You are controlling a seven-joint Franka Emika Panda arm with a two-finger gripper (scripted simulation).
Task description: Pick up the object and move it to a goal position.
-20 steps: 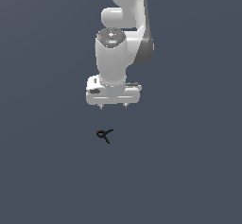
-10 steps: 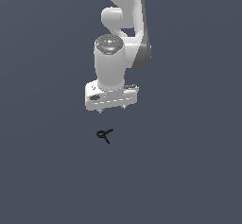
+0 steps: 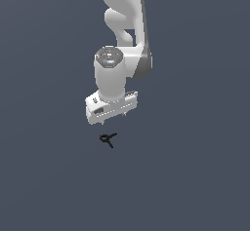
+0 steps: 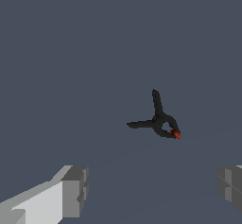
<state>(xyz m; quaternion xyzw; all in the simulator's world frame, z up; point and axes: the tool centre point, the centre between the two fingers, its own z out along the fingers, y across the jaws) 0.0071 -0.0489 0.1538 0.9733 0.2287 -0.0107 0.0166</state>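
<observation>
White Panda gripper [image 3: 113, 119] hovers with grey fingers [image 4: 74, 190] spread wide, nothing held, ready to straddle. Tiny black Y-shaped clamp with red-orange tip [image 3: 108, 139] lies on the dark grey floor [image 3: 195, 176], at gripper's 6 o'clock in exterior view, not touching.

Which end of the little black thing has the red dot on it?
The looped end of the black clamp, opposite its two thin prongs, carries the red spot.

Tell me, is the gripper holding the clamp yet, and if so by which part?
Nothing is held. The gripper is open above the black clamp, which lies apart from both fingers.
</observation>
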